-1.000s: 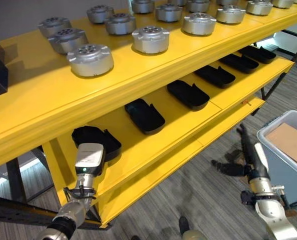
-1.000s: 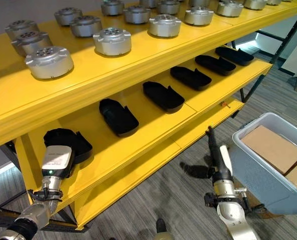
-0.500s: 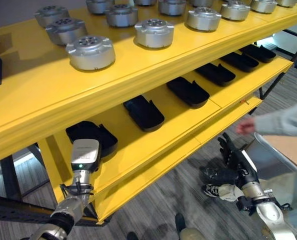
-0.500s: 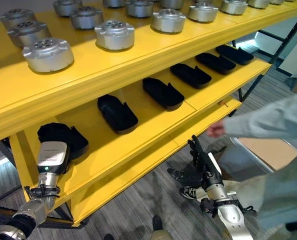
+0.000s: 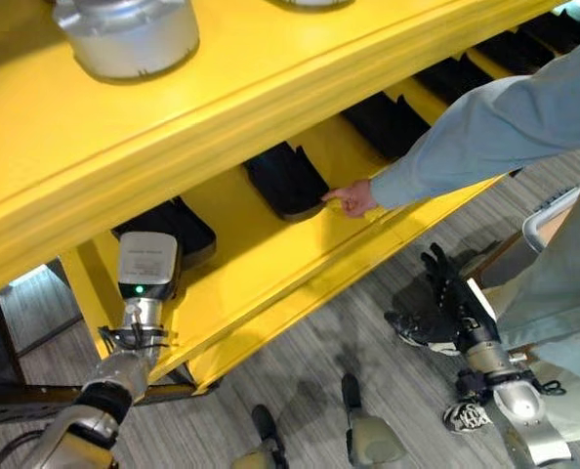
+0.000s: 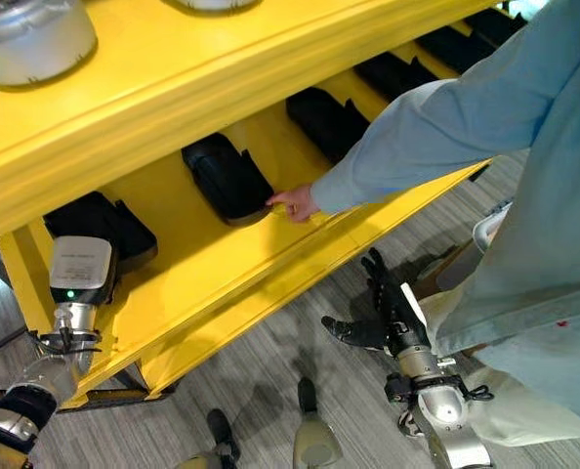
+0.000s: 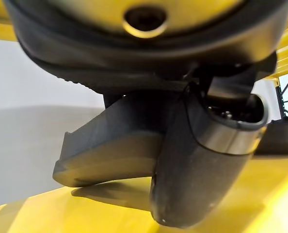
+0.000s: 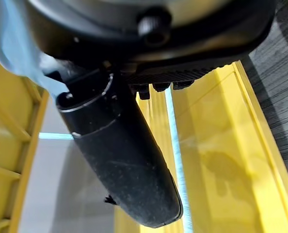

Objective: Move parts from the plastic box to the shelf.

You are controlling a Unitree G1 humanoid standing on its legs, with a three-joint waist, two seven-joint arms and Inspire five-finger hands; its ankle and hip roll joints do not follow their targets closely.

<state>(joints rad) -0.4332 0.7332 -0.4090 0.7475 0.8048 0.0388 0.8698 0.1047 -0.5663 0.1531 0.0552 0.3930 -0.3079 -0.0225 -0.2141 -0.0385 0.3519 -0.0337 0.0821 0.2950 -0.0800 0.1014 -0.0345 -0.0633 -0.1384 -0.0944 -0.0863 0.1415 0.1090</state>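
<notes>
Reaching under the yellow shelf (image 5: 270, 98), the left robot hand (image 7: 134, 155) rests on a black part (image 5: 168, 227) — fingers hidden, grip unclear; the right robot hand (image 6: 388, 298) hangs spread, empty; a person's hand (image 5: 353, 198) touches another black part (image 5: 285, 181).

Bright even light overhead, shaded lower shelf (image 5: 270, 283), wrist views perhaps defocused.

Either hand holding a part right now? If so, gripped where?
Left hand is at a black part on the lower shelf; a hold cannot be told. Right hand hangs open over the floor, holding nothing.
</notes>
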